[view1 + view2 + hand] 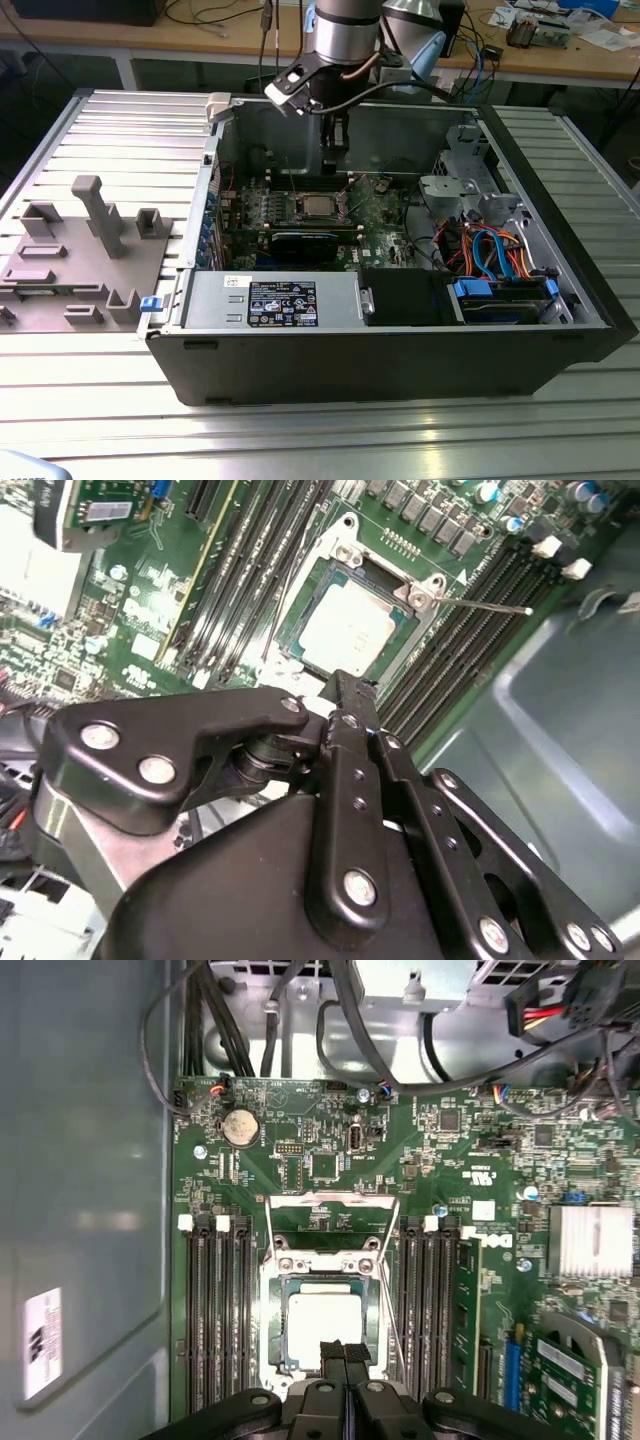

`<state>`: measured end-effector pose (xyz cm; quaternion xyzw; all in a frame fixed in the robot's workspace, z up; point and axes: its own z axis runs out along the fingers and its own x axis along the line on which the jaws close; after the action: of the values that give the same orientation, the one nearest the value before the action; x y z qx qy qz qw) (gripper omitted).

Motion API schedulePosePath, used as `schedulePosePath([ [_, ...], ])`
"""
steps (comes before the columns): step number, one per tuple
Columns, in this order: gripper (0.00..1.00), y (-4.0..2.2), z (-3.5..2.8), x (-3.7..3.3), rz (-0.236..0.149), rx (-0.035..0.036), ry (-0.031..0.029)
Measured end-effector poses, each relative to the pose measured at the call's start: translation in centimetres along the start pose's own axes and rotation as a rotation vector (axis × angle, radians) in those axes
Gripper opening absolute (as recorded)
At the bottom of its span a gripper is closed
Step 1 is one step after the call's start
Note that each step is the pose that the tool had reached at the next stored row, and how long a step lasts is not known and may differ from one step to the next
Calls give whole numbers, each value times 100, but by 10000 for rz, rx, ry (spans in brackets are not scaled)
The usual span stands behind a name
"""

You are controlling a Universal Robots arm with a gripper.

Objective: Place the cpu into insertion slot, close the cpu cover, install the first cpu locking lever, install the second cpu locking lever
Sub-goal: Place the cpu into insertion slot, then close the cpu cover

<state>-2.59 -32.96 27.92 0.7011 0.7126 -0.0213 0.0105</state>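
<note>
Dull silver chip (325,1322) sits seated in the socket (272,1332) on the green board, with a thin wire lever (490,606) standing unlatched. The claw (345,1348) hovers just above, fingers pressed together and empty, likely set for pushing rather than grasping.

the cpu (325,1325) lies in the insertion slot (270,1310), between 2 banks of memory slots (215,1310). the gripper (343,1350) hangs above 1 edge of the slot. the case (350,350) rests on the table (560,430).
</note>
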Motion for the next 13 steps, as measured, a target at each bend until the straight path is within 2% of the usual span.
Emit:
schedulePosePath([
  [4, 11, -1, -75, -3, 0, 0, 0],
  [13, 11, -1, -84, -4, 0, 0, 1],
])
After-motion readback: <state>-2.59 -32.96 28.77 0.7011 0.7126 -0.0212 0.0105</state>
